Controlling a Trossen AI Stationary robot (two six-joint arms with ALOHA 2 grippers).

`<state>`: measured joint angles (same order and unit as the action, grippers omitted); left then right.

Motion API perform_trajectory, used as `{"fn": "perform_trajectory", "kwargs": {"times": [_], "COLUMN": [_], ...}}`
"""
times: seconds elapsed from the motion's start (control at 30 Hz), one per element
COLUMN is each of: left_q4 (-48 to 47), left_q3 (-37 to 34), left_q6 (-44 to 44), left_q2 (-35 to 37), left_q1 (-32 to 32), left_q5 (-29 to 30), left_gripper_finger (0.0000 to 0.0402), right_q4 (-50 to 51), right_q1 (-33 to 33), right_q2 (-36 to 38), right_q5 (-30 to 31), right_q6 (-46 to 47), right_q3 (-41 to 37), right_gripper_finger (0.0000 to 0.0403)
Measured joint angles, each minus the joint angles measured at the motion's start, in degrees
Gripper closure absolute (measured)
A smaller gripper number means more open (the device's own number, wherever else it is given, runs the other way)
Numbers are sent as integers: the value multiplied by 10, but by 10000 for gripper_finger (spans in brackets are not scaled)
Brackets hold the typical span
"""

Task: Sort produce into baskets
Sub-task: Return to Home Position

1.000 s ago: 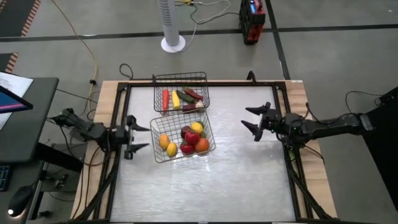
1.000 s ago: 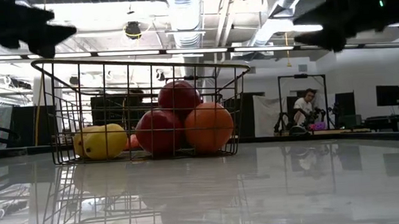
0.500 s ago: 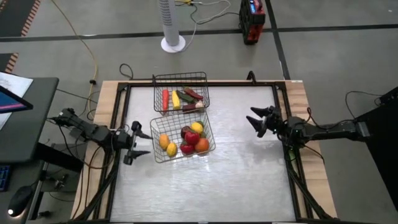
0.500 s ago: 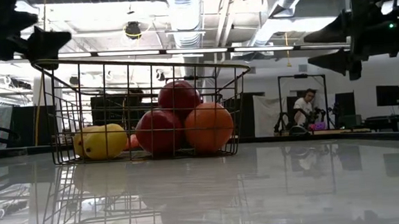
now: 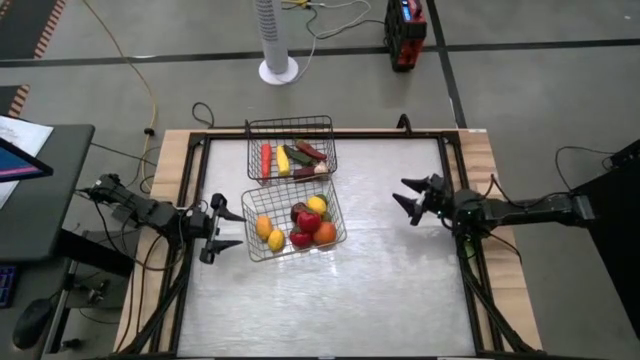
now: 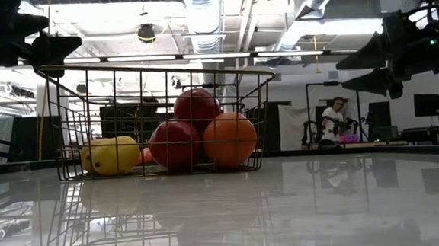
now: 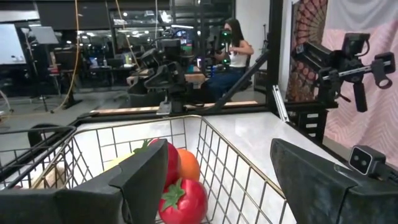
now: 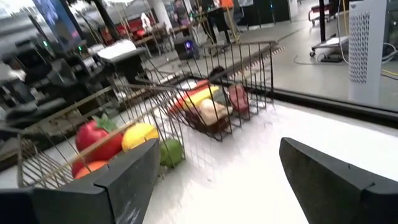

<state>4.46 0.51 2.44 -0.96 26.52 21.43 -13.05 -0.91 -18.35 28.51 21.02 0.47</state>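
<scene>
Two wire-mesh baskets stand on the table. The nearer basket point(image 5: 293, 222) holds fruits: red apples point(image 6: 177, 143), an orange point(image 6: 229, 138), lemons point(image 6: 111, 155) and a green lime point(image 8: 169, 152). The farther basket point(image 5: 290, 148) holds long vegetables: a carrot point(image 5: 265, 158), corn point(image 5: 283, 160) and a dark chili point(image 5: 311, 151). My left gripper point(image 5: 225, 228) is open and empty, just left of the nearer basket. My right gripper point(image 5: 408, 196) is open and empty, above the table right of the baskets.
A dark frame point(image 5: 320, 133) runs round the table top. A wide stretch of bare white table point(image 5: 330, 300) lies near and right of the baskets. A person point(image 6: 332, 120) sits in the room beyond the table.
My right gripper has lowered toward the table and stayed open. My left gripper has shifted slightly toward the nearer basket and the near edge. The baskets and produce have not moved.
</scene>
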Motion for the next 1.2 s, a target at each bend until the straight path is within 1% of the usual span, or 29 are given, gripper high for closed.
{"fn": "perform_trajectory", "kwargs": {"times": [0.4, 1.2], "left_q4": [0, 0], "left_q3": [0, -1], "left_q6": [0, 5], "left_q2": [0, 0], "left_q1": [0, 0], "left_q5": [0, 0], "left_gripper_finger": [129, 129], "right_q4": [80, 90], "right_q1": [0, 0], "right_q2": [0, 0], "right_q5": [-2, -2], "right_q6": [0, 0], "right_q3": [0, -1], "right_gripper_finger": [46, 46]}}
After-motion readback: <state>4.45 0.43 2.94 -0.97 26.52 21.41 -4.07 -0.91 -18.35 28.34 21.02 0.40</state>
